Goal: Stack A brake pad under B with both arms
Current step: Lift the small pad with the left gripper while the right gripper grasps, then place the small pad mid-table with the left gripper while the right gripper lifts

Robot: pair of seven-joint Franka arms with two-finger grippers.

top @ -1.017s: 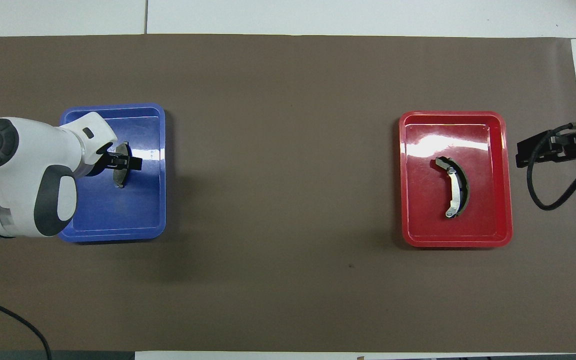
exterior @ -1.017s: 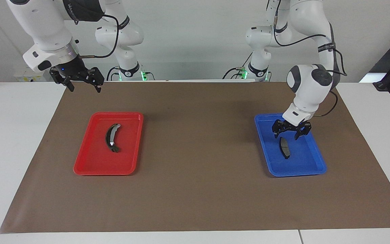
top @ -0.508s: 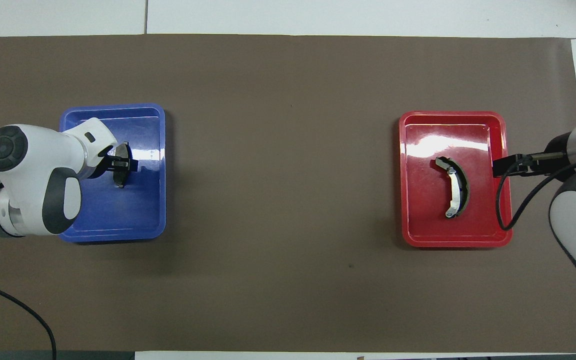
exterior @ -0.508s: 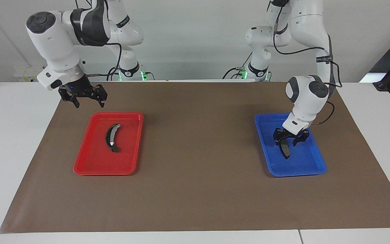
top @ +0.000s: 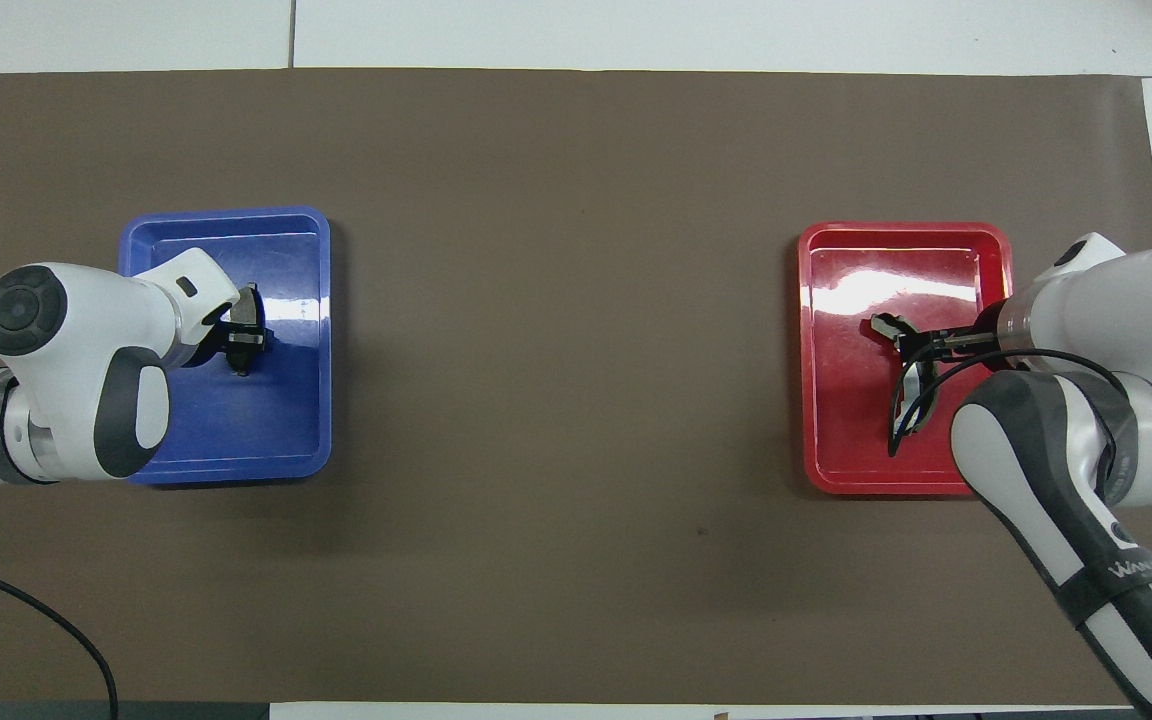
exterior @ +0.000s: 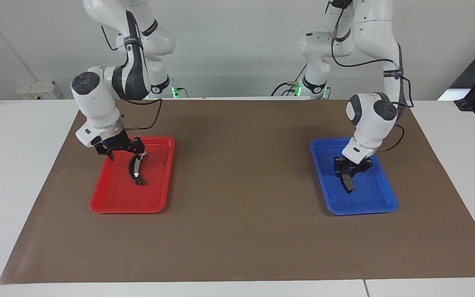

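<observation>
The A brake pad (exterior: 348,181), a short flat dark-grey piece, lies in the blue tray (exterior: 361,210) toward the left arm's end of the table. My left gripper (exterior: 351,167) is low in that tray, open, its fingers on either side of the pad's middle. From overhead it (top: 248,338) covers the middle of the pad (top: 250,303). B, the crescent brake shoe (exterior: 135,171) with a silver strip, lies in the red tray (exterior: 114,206). My right gripper (exterior: 124,156) is open, just over the shoe, between its middle and the end farther from the robots. From overhead it (top: 921,345) hides part of the shoe (top: 886,325).
A brown mat (exterior: 237,231) covers the table between the two trays. The blue tray (top: 226,470) and the red tray (top: 836,450) each hold only one part. White table (exterior: 15,185) surrounds the mat.
My right arm swung from off the mat down over the red tray to just above the shoe. My left gripper sank lower onto the pad. Neither part has moved.
</observation>
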